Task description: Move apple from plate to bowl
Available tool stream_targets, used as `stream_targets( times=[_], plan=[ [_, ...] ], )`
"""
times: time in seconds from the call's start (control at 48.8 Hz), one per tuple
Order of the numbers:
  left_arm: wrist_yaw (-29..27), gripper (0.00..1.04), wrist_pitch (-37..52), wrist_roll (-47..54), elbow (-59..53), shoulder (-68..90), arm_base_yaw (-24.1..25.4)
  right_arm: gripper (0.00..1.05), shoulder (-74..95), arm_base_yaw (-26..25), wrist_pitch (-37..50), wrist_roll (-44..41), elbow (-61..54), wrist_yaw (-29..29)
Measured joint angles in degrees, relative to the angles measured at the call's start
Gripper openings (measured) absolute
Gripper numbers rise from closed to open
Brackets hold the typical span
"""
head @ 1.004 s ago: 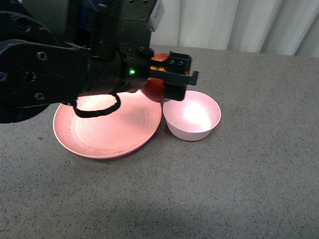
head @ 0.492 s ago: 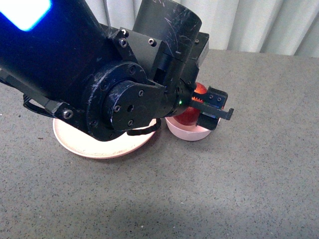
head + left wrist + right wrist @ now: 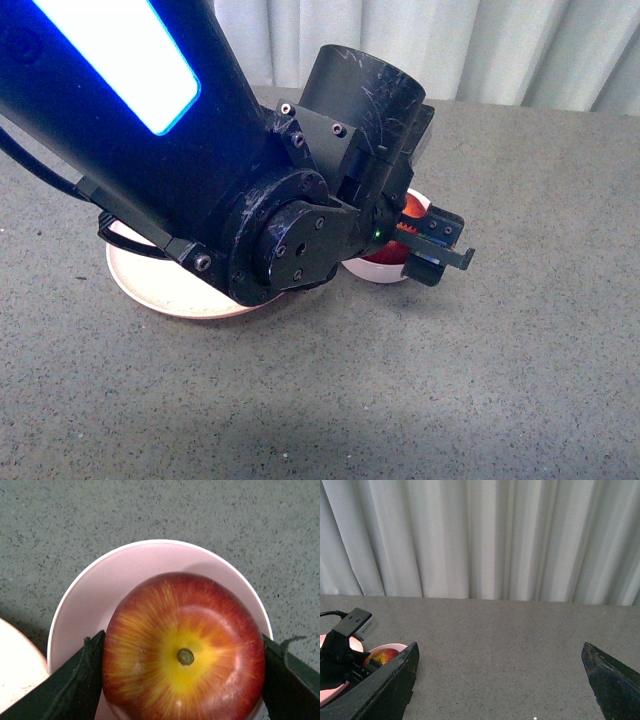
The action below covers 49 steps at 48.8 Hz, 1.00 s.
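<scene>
My left gripper is shut on the apple, one dark finger on each side of it. The apple is dark red with a yellow patch round its stem, stem up, and sits low inside the pale pink bowl. In the front view only a red sliver of the apple and part of the bowl show past my left arm. The salmon-pink plate lies left of the bowl, mostly hidden by the arm. My right gripper is open and empty above the table, well away from the bowl.
The grey speckled table stretches round the dishes. White curtains hang behind the table's far edge. My bulky left arm covers the left middle of the front view. The plate's edge shows beside the bowl.
My left arm has carried the apple rightward from over the plate's edge to the bowl and lowered it inside. The arm now fills more of the front view.
</scene>
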Motion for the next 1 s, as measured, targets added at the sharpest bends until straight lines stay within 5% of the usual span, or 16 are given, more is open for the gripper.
stream_targets(
  times=[0.082, 0.205, 0.594, 0.799, 1.004],
  plan=[
    [0.0, 0.77, -0.2, 0.0, 0.4, 0.0, 0.0, 0.95, 0.0, 0.0, 0.0, 0.0, 0.0, 0.0],
    [-1.1, 0.99, 0.3, -0.4, 0.3, -0.2, 0.0, 0.95, 0.0, 0.0, 0.0, 0.0, 0.0, 0.0],
    [-3.7, 0.98, 6.1, -5.6, -11.0, -15.5, 2.0, 0.95, 0.0, 0.0, 0.0, 0.0, 0.0, 0.0],
    [-7.3, 0.98, 10.2, -4.0, -31.3, -34.9, 11.6, 0.95, 0.0, 0.0, 0.0, 0.0, 0.0, 0.0],
    [-6.0, 0.98, 4.8, -3.6, -48.4, -55.2, 22.3, 0.95, 0.0, 0.0, 0.0, 0.0, 0.0, 0.0]
  ],
)
